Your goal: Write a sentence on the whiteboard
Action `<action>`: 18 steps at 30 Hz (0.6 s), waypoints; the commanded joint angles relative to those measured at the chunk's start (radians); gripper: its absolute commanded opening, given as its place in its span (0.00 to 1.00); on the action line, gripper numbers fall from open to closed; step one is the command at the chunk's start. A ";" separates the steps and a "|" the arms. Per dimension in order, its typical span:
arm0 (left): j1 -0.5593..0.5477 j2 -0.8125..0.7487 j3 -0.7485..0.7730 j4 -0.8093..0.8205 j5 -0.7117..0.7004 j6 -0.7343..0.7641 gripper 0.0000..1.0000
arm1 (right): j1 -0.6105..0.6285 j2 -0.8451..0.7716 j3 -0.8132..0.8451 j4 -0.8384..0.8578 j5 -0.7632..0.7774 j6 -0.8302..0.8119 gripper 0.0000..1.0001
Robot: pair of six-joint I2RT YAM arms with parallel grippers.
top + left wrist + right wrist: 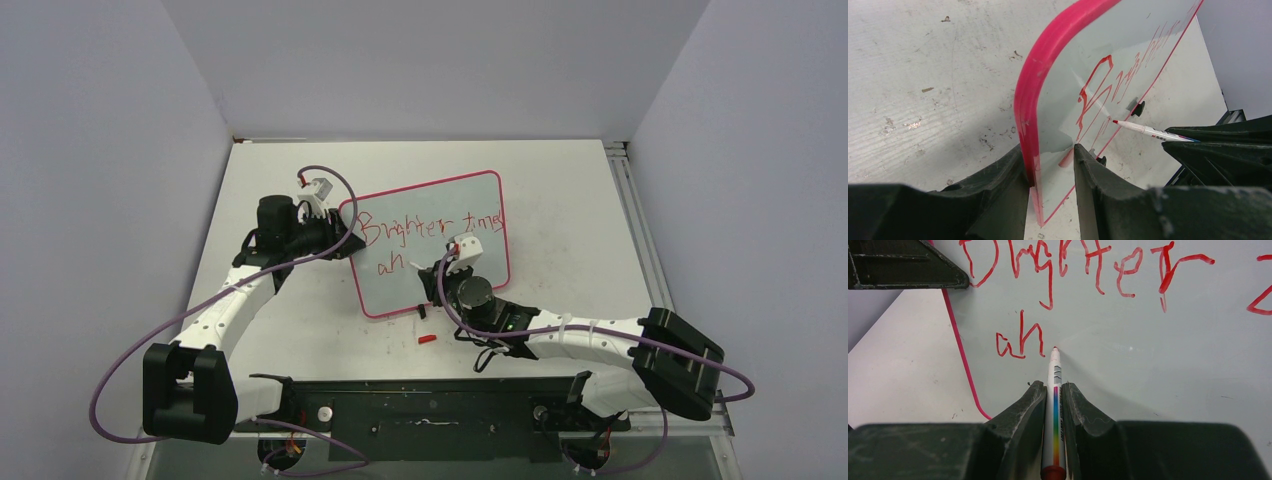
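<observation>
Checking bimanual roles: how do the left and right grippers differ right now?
The left gripper clamps the whiteboard by its pink edge; the right gripper pinches the marker. Left's jaws stand wider around the frame; right's are nearly shut on the thin barrel. Left sits at the board's side; right is over its face, tip just after "ah". Both are gripping something.

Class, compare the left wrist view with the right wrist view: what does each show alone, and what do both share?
Left wrist only: the left tool clamped on the whiteboard, and a black foot. Right wrist only: legible "ah". Both: the right tool shut on the marker, the marker tip at the board and the red sentence.
</observation>
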 commanded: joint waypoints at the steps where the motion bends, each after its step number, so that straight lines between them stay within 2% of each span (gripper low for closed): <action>1: 0.001 -0.024 0.039 0.032 0.038 -0.007 0.34 | -0.001 -0.005 0.020 0.018 0.039 -0.007 0.05; 11: 0.001 -0.024 0.039 0.032 0.038 -0.006 0.34 | -0.014 -0.057 -0.006 -0.023 0.087 -0.009 0.05; 18: 0.001 -0.024 0.039 0.033 0.037 -0.006 0.34 | -0.027 -0.045 0.013 0.021 0.075 -0.023 0.05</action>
